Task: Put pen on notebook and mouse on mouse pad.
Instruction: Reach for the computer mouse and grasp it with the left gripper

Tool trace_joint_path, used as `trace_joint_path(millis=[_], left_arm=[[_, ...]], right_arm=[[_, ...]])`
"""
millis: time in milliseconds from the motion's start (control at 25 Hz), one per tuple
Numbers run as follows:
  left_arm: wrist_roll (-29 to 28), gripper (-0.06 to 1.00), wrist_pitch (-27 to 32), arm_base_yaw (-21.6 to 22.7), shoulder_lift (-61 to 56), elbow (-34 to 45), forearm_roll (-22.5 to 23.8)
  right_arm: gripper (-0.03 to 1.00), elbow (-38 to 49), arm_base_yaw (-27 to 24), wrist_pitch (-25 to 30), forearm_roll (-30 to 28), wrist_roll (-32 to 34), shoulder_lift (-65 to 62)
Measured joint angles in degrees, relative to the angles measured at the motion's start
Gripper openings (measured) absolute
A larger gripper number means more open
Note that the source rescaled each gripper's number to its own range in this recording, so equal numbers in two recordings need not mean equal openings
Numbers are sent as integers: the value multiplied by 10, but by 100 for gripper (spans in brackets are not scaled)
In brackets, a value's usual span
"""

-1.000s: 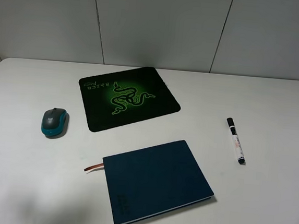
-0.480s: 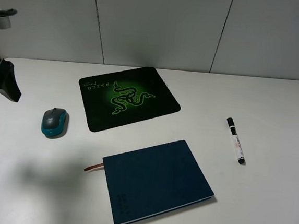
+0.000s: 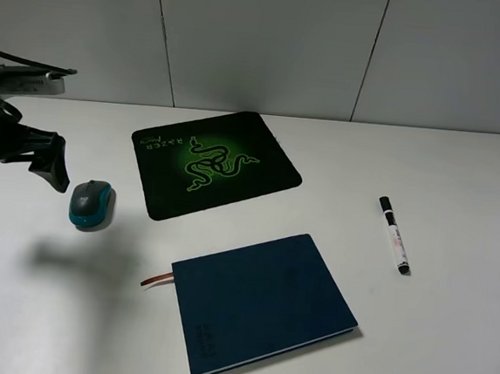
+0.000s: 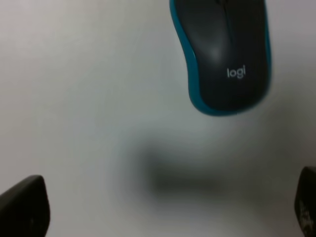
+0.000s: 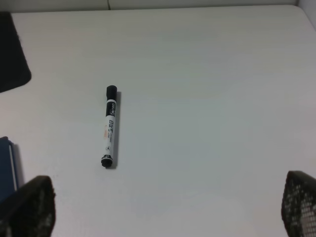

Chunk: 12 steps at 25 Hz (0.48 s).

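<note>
Just beside mouse (image 3: 91, 203) | left tool (image 3: 19, 178) hovering, jaws apart | right tool (image 5: 168, 210) likewise spread

Mouse (image 4: 227, 54) front cut off, blurred in left wrist view; pen (image 3: 395, 235) print unreadable.

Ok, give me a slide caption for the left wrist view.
Left gripper, open, hovers just short of the grey and teal mouse, which lies untouched on the white table.

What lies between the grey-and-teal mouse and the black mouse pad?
Only bare white table separates the grey-and-teal mouse from the black green-logo mouse pad, in the exterior high view.
</note>
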Motion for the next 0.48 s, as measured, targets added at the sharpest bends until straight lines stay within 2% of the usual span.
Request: trace_joint_path(millis=[200, 480], left_arm=[[0, 100, -32, 0, 45, -6, -7], [0, 100, -35, -8, 113, -59, -7]], right_arm=[[100, 0, 0, 0, 0, 0, 0], [100, 0, 0, 0, 0, 0, 0]])
